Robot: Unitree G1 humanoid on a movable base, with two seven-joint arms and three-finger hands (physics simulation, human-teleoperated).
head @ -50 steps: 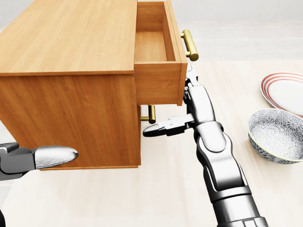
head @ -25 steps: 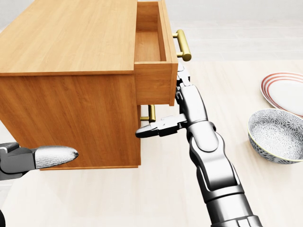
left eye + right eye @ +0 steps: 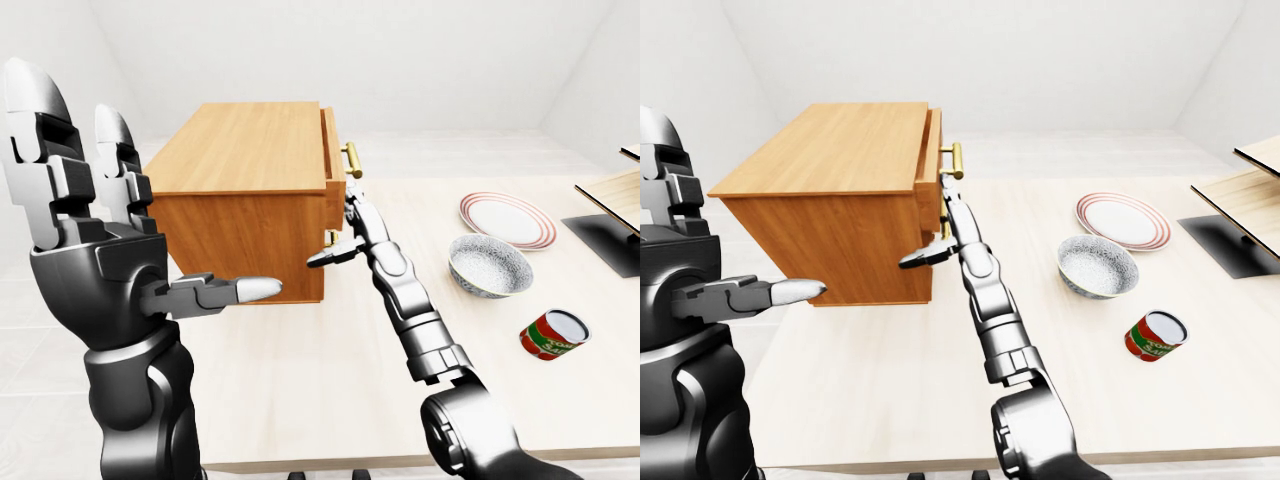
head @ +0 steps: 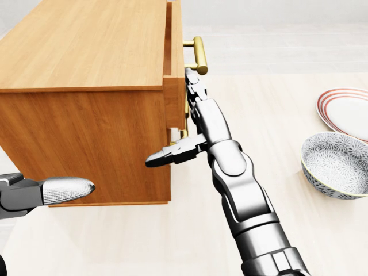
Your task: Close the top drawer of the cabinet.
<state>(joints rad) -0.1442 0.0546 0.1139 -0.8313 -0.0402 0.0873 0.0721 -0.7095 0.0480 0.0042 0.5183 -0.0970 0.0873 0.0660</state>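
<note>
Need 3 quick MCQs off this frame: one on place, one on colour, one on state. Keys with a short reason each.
1. Where does the can stand in the right-eye view?
A) below the bowl, to the right
B) on top of the cabinet
C) on the plate

2. What colour is the top drawer's handle?
A) black
B) brass-gold
C) white

3. How far out is the top drawer?
A) pulled fully out
B) removed
C) nearly shut, a small gap left

Answers:
1. A: the can stands upright below-right of the bowl, away from the plate.
2. B: the handle is brass-gold.
3. C: the top drawer sticks out slightly from the cabinet, with the right hand against its face.
</note>
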